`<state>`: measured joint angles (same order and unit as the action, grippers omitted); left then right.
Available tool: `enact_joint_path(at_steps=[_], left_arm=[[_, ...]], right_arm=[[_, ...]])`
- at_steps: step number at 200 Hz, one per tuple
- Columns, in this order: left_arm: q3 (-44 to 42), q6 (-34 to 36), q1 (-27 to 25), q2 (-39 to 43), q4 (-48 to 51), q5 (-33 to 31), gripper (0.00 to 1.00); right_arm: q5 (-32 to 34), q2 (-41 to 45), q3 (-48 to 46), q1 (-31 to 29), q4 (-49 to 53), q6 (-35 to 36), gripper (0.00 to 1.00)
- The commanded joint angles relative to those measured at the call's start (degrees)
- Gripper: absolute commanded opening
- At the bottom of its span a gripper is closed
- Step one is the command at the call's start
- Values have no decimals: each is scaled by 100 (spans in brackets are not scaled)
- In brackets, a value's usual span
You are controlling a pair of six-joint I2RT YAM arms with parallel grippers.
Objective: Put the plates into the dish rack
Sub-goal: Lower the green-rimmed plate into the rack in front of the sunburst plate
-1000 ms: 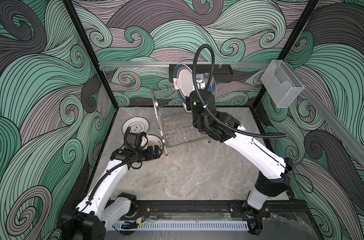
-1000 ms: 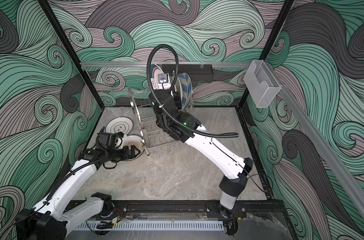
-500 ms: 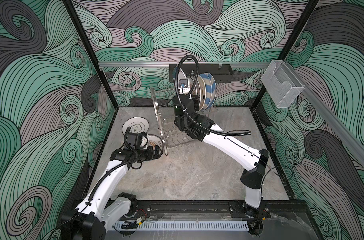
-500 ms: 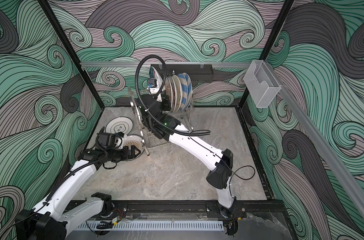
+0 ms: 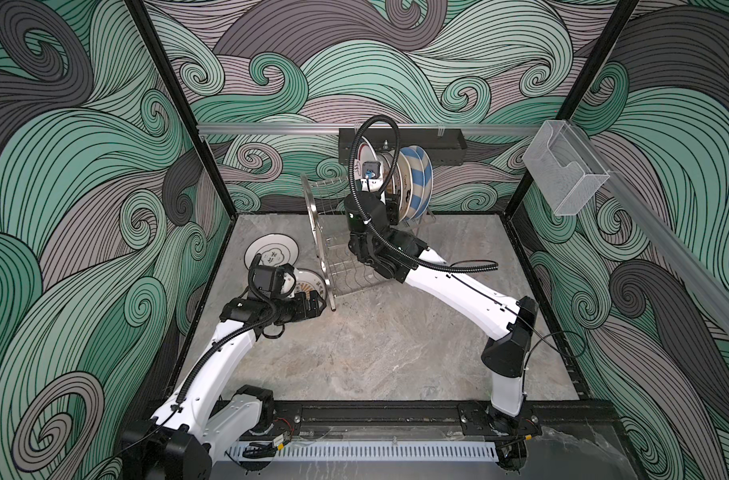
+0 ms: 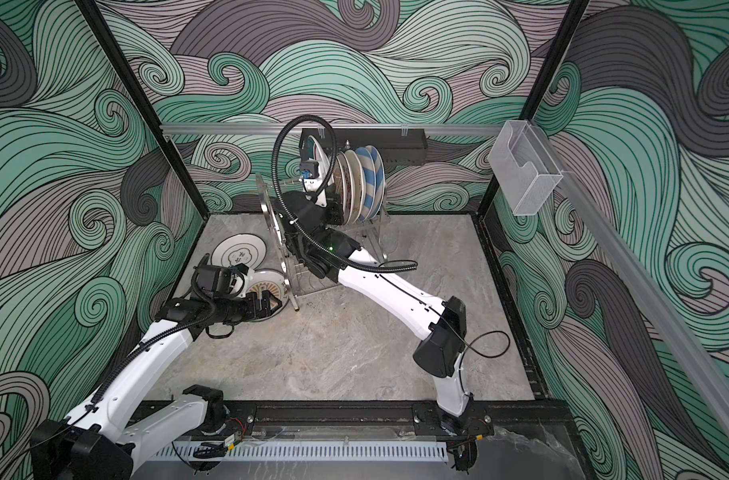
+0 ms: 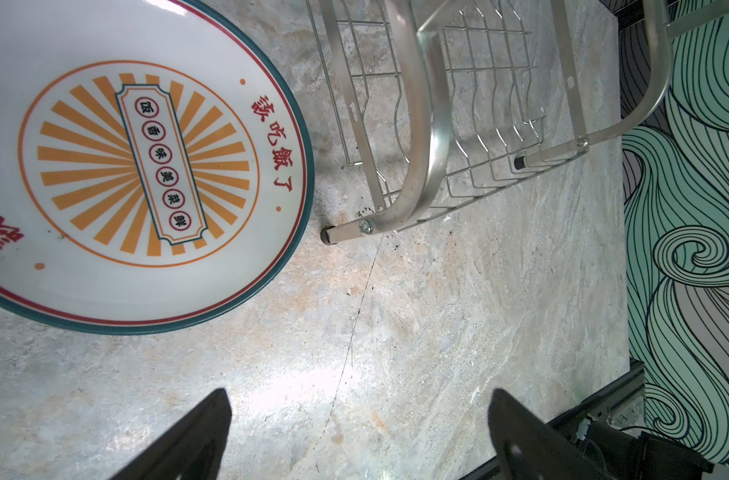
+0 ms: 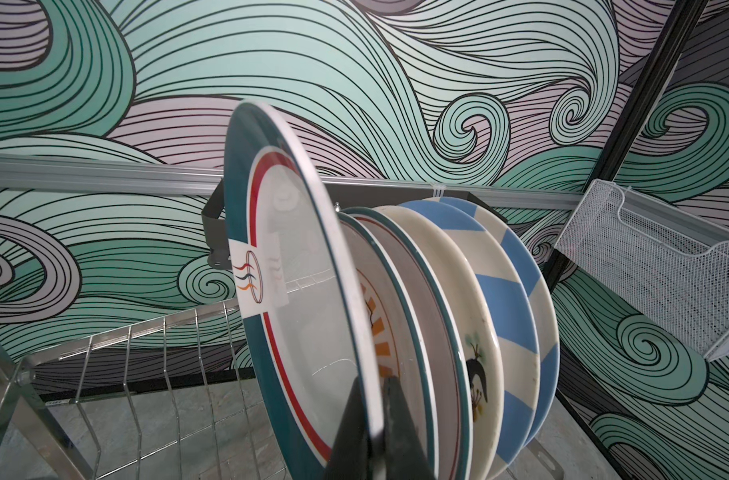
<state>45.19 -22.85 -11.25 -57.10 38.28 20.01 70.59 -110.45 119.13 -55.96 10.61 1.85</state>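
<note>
Far left on the worktop (image 5: 375, 353) there's the cloud-motif plate (image 5: 271, 253) lying flat, and just beside it, toward the rack, the orange-sunburst plate (image 7: 146, 166), also flat, its rim close to the rack's foot. The left gripper (image 7: 360, 415) hovers low by that sunburst plate with its jaws spread wide and nothing between them, so I'd guess it's lined up for the next pickup. In the middle stands the dish rack (image 5: 312, 216), lower shelf bare as far as I can see. Up on its top tier the right gripper (image 8: 375, 432) is pinching the lower rim of the teal-rimmed plate (image 8: 296, 270), which stands on edge, tilted a bit, at the open end of the row. To its right are five racked plates (image 8: 437, 332): another sunburst one, another teal-rimmed one, a cream one and two blue-striped. I can't see if the held plate's bottom edge is in a slot yet, or if it's touching its neighbour. For this step I'd square the plate up so it's parallel to the row, ease it down until the rim sits between two wires, and let go only then. Otherwise it could tip into the row or roll off the shelf.
</note>
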Motion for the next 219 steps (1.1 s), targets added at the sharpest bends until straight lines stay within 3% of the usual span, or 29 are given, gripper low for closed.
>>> enact_joint_path(at_steps=[1,134,169,219], left_arm=[[7,88,46,77,75,-8,98],[1,84,60,159,55,-59,99],[6,73,53,171,40,-85,99],[5,73,61,187,52,-125,99]], right_arm=[[121,-8,12,42,-24,-350,0],[-207,-129,15,103,880,-1212,0],[-309,-25,-47,95,969,-1200,14],[-326,126,-69,60,935,-902,20]])
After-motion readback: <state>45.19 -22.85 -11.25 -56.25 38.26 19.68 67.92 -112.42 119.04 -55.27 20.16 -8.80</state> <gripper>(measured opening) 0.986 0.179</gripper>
